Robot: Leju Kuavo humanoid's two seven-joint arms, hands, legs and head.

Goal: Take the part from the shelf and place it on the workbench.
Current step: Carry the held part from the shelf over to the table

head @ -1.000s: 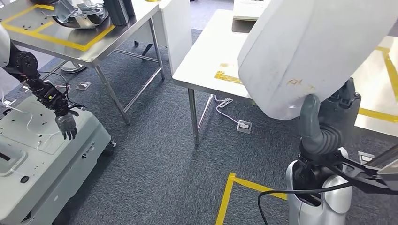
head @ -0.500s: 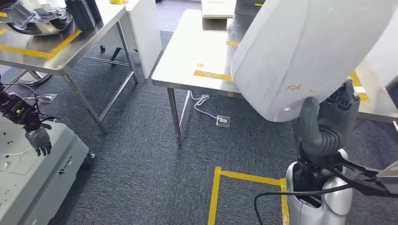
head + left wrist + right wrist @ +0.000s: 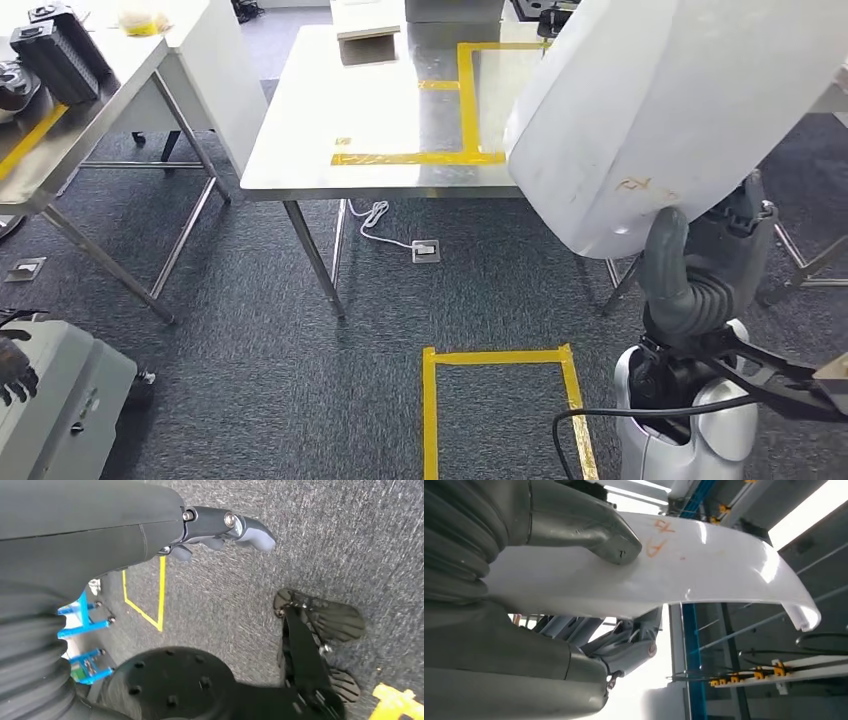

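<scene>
Head view is showing the right hand (image 3: pixel 700 270) gripping the large curved white plastic part (image 3: pixel 680 110), thumb pressing its face, holding it in front of the steel surface with yellow tape (image 3: pixel 400 130). Beside a grey cart (image 3: pixel 60 400), the left hand (image 3: pixel 15 365) is hanging; its fingers' state I cannot tell.

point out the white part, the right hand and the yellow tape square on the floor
white part (image 3: pixel 680 110), head view, its broad curved face
right hand (image 3: pixel 705 270), head view, grey thumb and palm under the part
yellow tape square (image 3: pixel 430 410), head view, its left strip
</scene>
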